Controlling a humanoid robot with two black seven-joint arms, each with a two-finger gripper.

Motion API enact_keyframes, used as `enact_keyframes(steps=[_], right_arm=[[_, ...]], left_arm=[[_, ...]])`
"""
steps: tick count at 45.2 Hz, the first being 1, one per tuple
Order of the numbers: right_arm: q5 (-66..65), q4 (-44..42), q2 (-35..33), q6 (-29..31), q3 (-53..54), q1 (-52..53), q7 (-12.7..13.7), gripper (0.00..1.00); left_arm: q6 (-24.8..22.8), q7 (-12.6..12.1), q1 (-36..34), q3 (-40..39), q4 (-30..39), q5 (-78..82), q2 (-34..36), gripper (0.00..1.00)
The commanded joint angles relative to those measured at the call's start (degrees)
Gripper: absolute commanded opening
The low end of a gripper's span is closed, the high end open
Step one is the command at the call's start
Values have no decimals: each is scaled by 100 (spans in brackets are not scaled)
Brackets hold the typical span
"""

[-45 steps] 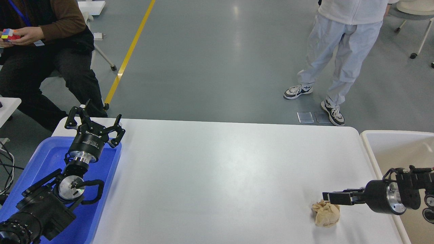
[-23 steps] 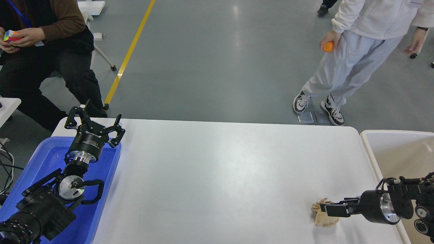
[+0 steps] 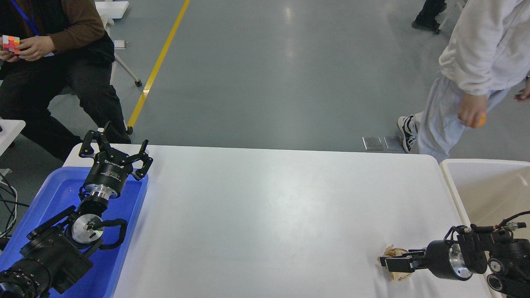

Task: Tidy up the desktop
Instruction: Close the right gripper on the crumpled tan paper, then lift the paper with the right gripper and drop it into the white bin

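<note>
Our large smooth white rectangular table (image 3: pixel 265 215) with rounded corners fills the middle and lower part of the head view, and most of its surface is bare. Beyond it, toward 12 o'clock, a grey floor (image 3: pixel 269 70) carries a yellow painted line (image 3: pixel 159 62).

At 9 o'clock, overlapping the table's left edge, sits a blue plastic tray (image 3: pixel 58 194); our left arm lies across it. At 3 o'clock, just beside the table's right edge, stands a cream-white bin (image 3: pixel 480 182), and our right arm comes in over its lower rim.

At 1 o'clock a person in a white jacket and pale trousers (image 3: pixel 468 74) stands near the table's far right corner, holding a small orange ball (image 3: pixel 480 120). At 10 o'clock a seated person in a brown top and black trousers (image 3: pixel 62 62) holds a multicoloured puzzle cube (image 3: pixel 10 43).

Our left end effector (image 3: pixel 114 145) is raised above the tray's far rim with its fingers spread wide, holding nothing.

Our right end effector (image 3: pixel 391 263) points toward 9 o'clock, low over the table at 5 o'clock. Its fingers sit against a crumpled beige paper wad (image 3: pixel 395 274), which lies on the table near the front right corner; we cannot tell whether they have closed on it.
</note>
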State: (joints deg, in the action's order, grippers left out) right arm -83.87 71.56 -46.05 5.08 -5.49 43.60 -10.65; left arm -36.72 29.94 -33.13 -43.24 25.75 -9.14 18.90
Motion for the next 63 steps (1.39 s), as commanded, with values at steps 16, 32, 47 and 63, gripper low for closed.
enact_keyframes(steps=[16, 32, 47, 63], right_arm=[[-86, -512, 422, -217, -22, -159, -209, 100], [-113, -679, 510, -411, -154, -238, -456, 68], [-156, -732, 387, -604, -286, -203, -464, 0], [-69, -600, -122, -613, -260, -18, -728, 0]], left_arm=[[-2, 3, -9, 0, 0, 0, 0, 100], [-2, 3, -9, 0, 0, 0, 0, 100], [-2, -6, -9, 0, 0, 0, 0, 100], [-2, -6, -9, 0, 0, 9, 0, 100]])
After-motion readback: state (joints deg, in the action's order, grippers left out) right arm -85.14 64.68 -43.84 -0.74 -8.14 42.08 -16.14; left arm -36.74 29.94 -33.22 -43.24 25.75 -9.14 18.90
